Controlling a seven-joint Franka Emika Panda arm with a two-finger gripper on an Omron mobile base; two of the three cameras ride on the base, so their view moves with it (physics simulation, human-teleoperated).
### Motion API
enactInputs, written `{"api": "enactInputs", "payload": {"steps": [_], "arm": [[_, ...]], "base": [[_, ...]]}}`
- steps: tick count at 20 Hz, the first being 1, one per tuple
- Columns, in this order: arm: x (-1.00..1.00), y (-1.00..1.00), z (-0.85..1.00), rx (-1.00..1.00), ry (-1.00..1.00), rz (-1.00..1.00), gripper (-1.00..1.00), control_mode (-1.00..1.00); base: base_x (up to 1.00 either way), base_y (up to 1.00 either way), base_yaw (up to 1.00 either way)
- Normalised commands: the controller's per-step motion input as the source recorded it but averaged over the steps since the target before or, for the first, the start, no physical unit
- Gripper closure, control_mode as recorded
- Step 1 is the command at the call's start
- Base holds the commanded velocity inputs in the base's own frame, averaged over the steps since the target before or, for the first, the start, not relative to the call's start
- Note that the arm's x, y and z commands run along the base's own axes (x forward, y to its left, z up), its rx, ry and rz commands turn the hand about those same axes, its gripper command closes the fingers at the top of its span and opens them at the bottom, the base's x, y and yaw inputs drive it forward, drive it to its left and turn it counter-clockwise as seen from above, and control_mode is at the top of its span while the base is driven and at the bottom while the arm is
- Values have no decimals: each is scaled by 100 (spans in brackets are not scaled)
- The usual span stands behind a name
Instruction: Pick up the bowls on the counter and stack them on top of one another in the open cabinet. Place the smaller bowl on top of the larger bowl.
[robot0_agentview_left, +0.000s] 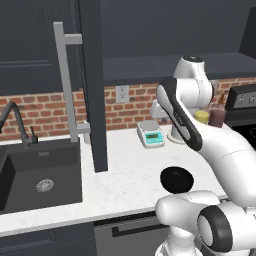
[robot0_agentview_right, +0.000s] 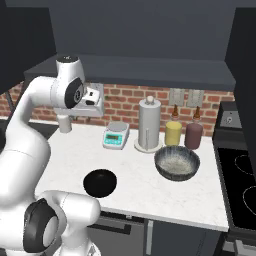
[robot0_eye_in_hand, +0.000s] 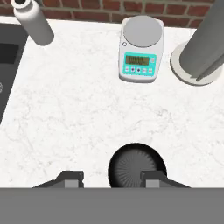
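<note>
Red brick backsplash (robot0_agentview_right: 125, 102), white outlet (robot0_agentview_left: 122, 93)

A small kitchen scale (robot0_eye_in_hand: 139, 49) with a round grey platter and turquoise display panel stands near the back edge of the worktop. Just to its right stands an upright grey paper-towel holder (robot0_agentview_right: 148, 125) on a round white base. Further right, against the red brick wall (robot0_agentview_right: 125, 105), are a yellow bottle (robot0_agentview_right: 173, 131) and a dark red bottle (robot0_agentview_right: 194, 134), side by side. A white double socket (robot0_agentview_left: 122, 93) sits on the brick. A black faucet (robot0_agentview_left: 17, 122) rises at the far left.

Arm stood raised and folded at the elbow, wrist turned downward. Tool (robot0_eye_in_hand: 113, 178) pointed down, fingers (robot0_eye_in_hand: 72, 178) spread apart, holding nothing.
</note>
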Motion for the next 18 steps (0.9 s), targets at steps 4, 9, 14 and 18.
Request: {"api": "enactInputs", "payload": {"steps": [4, 9, 14, 18], "arm": [[-34, -38, -14, 5, -7, -7, -100, -100], [-45, -100, -92, 17, 4, -28, -100, -100], [-1, -79, -100, 1, 19, -18, -100, -100], [4, -17, -90, 0, 21, -5, -100, -100]], "base": [[0, 0, 0], [0, 0, 0], [0, 0, 0], [0, 0, 0]]}}
